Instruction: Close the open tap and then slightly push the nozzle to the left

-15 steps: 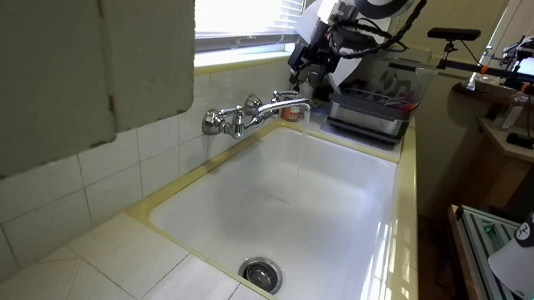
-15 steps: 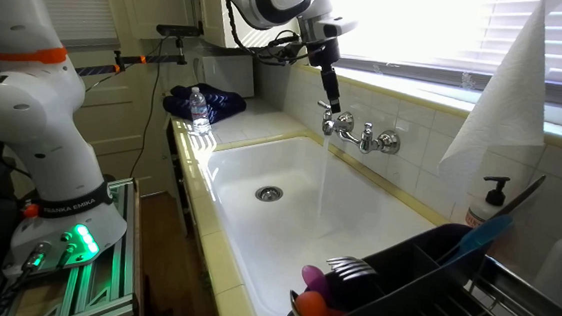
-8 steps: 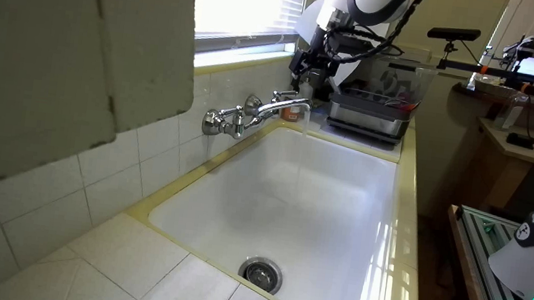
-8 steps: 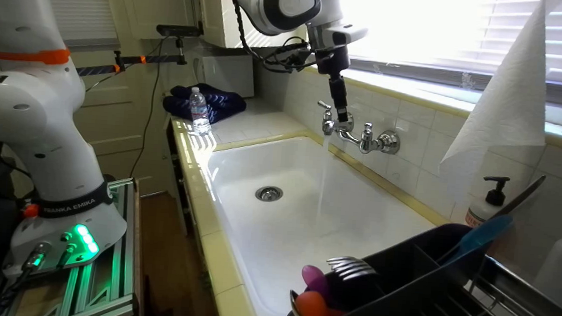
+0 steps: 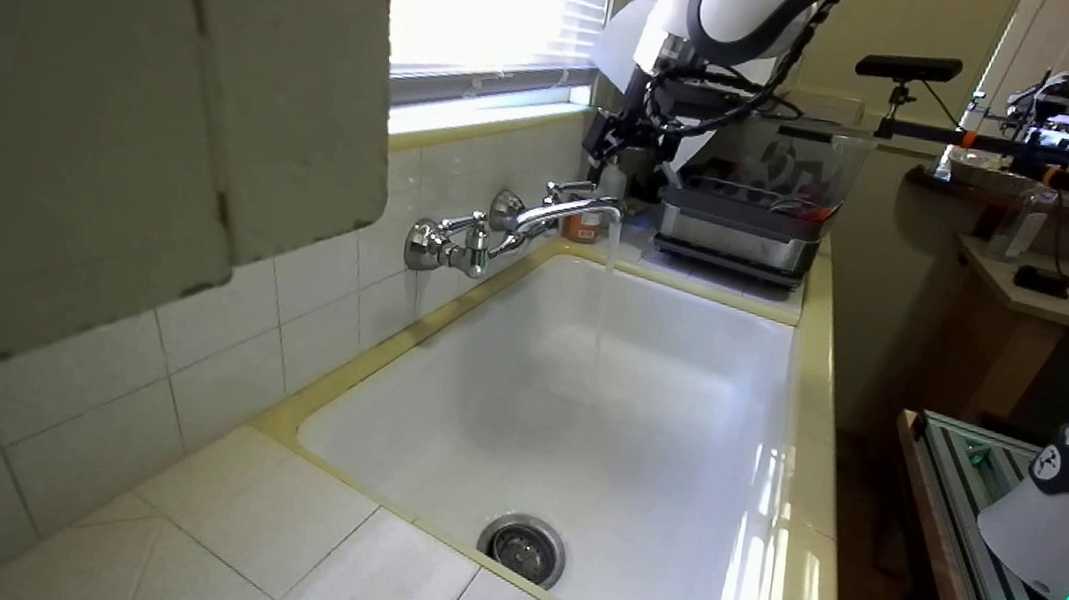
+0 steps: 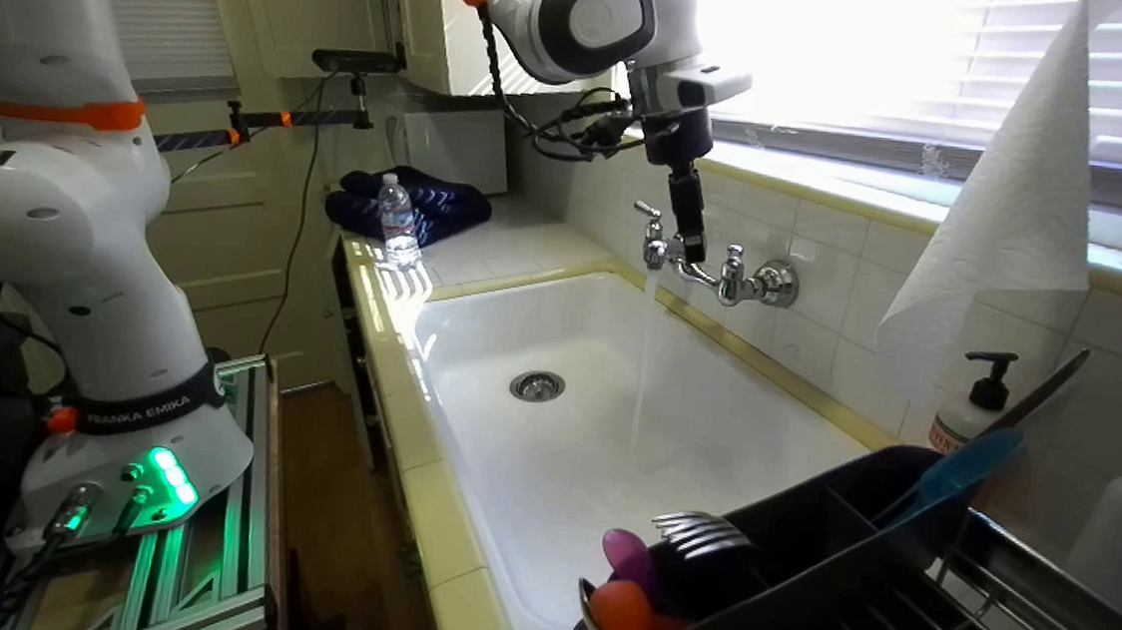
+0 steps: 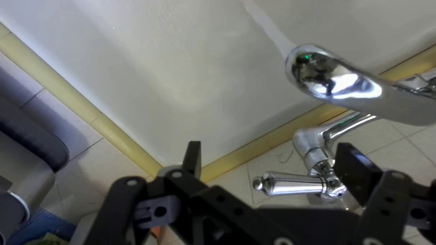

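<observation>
Evidently the tap (image 6: 729, 286), fixed to the tiled wall (image 6: 834, 276) above the basin (image 7: 204, 85), was not yet closed: a thin stream of water (image 7: 268, 27) fell from its nozzle (image 7: 357, 90). At the left of the wrist view, one finger (image 7: 193, 158) of the pincer (image 7: 274, 165) overlapped the corner of the yellow rim (image 7: 112, 133); lowered there, it might strike tile. The pincer gaped, grasping nothing; the lever handle (image 7: 296, 183) showed between its fingers, though whether they touched could not be told. Squeezed off-centre, the handle might slip out along its smooth taper or be turned the wrong way. Farther right, the second finger (image 7: 357, 173) might jam against the valve (image 7: 318, 160), and an overshoot could knock the nozzle, curved out over the basin, too early.

Left to right in an exterior view, a clear plastic bottle (image 6: 398, 222) stood on the glossy tiled worktop (image 6: 537, 241) by rumpled dark cloth (image 6: 455, 202); next came the basin's smooth, round-cornered white; then mirror-bright chrome, its handle knobbed at the tip; a soft cone of paper towel (image 6: 1012, 180); last, a matt black caddy (image 6: 819, 596) with a steel fork (image 6: 704, 535) poking out.
</observation>
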Robot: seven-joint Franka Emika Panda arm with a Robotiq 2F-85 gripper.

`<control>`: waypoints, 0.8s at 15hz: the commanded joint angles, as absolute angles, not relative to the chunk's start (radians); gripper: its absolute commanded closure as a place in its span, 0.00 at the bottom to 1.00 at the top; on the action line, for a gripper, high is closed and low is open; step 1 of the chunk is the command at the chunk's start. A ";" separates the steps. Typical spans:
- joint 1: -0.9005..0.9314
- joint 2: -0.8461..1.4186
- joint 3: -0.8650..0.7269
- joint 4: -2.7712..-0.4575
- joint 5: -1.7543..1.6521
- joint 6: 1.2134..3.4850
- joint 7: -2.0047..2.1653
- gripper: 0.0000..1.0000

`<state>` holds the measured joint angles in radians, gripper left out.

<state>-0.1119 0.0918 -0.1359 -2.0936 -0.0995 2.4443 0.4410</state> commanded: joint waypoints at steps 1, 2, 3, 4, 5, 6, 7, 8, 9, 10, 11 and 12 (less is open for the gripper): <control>-0.114 0.139 -0.154 -2.059 -0.114 2.441 0.445 0.00; -0.114 0.149 -0.158 -2.053 -0.111 2.441 0.442 0.00; -0.114 0.162 -0.162 -2.043 -0.110 2.442 0.442 0.00; -0.114 0.175 -0.166 -2.033 -0.108 2.444 0.441 0.00; -0.113 0.188 -0.170 -2.023 -0.109 2.442 0.441 0.00; -0.113 0.203 -0.173 -2.009 -0.108 2.439 0.440 0.00; -0.111 0.217 -0.176 -1.996 -0.106 2.435 0.439 0.00; -0.109 0.230 -0.179 -1.986 -0.108 2.436 0.440 0.00; -0.108 0.243 -0.180 -1.973 -0.107 2.434 0.439 0.00; -0.106 0.256 -0.183 -1.961 -0.110 2.435 0.441 0.00; -0.106 0.269 -0.184 -1.949 -0.106 2.434 0.438 0.00; -0.106 0.283 -0.185 -1.935 -0.105 2.433 0.438 0.00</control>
